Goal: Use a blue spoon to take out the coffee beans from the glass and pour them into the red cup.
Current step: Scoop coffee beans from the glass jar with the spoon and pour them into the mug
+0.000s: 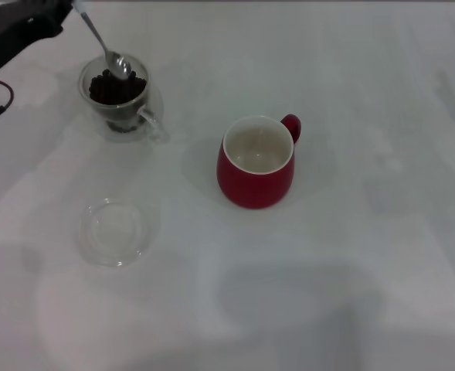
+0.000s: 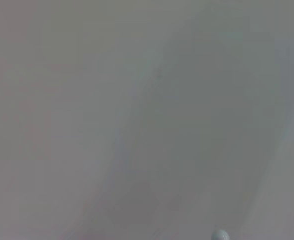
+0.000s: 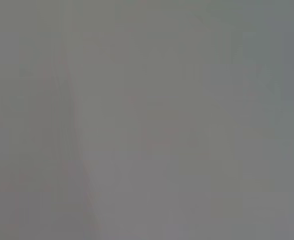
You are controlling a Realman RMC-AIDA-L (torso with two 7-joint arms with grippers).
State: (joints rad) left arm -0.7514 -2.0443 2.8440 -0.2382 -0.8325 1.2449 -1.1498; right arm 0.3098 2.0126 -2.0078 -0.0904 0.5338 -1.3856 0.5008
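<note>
on the white table (image 1: 351,255), left fingers (image 1: 71,6) clamp the blue spoon (image 1: 103,46), bowl over the coffee beans (image 1: 111,89).

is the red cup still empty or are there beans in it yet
Empty: in the head view the red cup stands upright, its white inside bare. The coffee beans are all in the glass.

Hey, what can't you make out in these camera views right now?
- Left pincer, head view: cut off by the top edge, so its grip on the blue spoon is unseen.
- Spoon bowl, head view: too small to tell whether it holds coffee beans.
- Right pincer: in no view.
- Both wrist views: only blurred grey surface.
</note>
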